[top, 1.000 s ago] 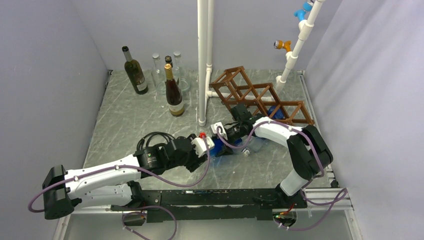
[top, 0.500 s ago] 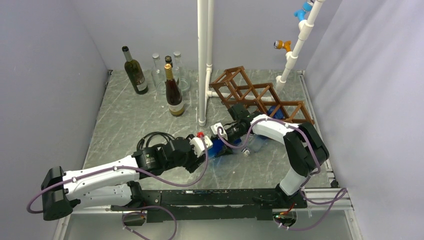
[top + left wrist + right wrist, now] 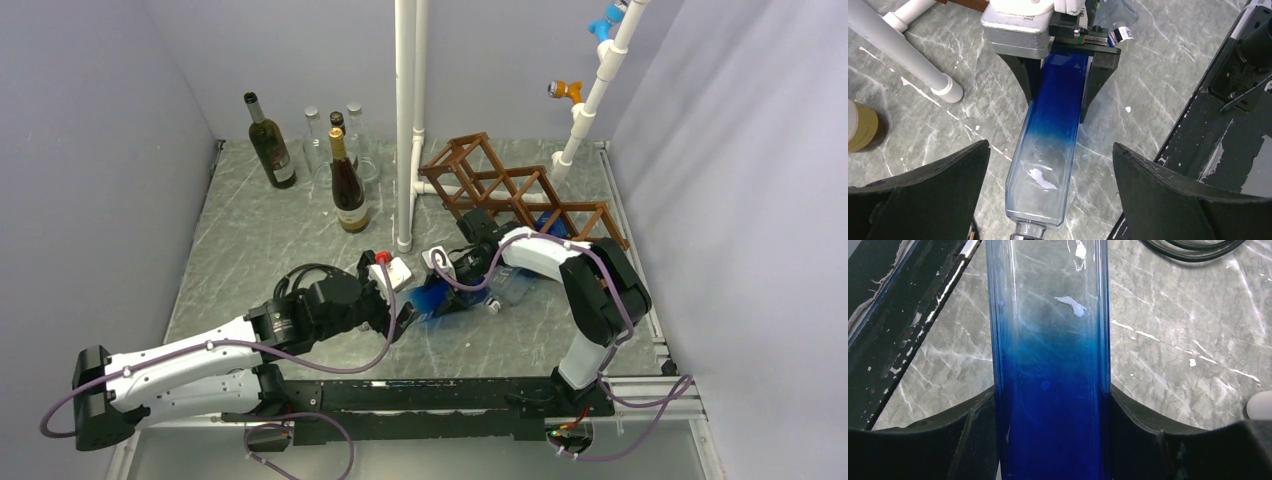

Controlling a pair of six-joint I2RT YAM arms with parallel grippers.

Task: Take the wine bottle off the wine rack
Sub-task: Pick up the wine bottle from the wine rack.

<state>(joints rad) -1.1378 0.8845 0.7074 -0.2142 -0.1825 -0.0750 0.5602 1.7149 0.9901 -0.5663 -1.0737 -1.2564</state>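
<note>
The wine bottle is square glass, deep blue fading to clear, and is held tilted just above the table, free of the brown lattice wine rack behind it. My right gripper is shut on its blue end, a finger pressed to each side. In the left wrist view the bottle points its clear neck end at the camera, with the right gripper clamped further up. My left gripper is open wide, its fingers well clear of the glass on both sides.
Several upright bottles stand at the back left: a dark green one, a brown one and clear ones. A white pipe rises beside the rack. A black cable loop lies by the left arm. A black rail runs along the near edge.
My left gripper has opened wide, let go of the bottle's clear end and risen slightly. The right gripper keeps its hold on the blue end.
</note>
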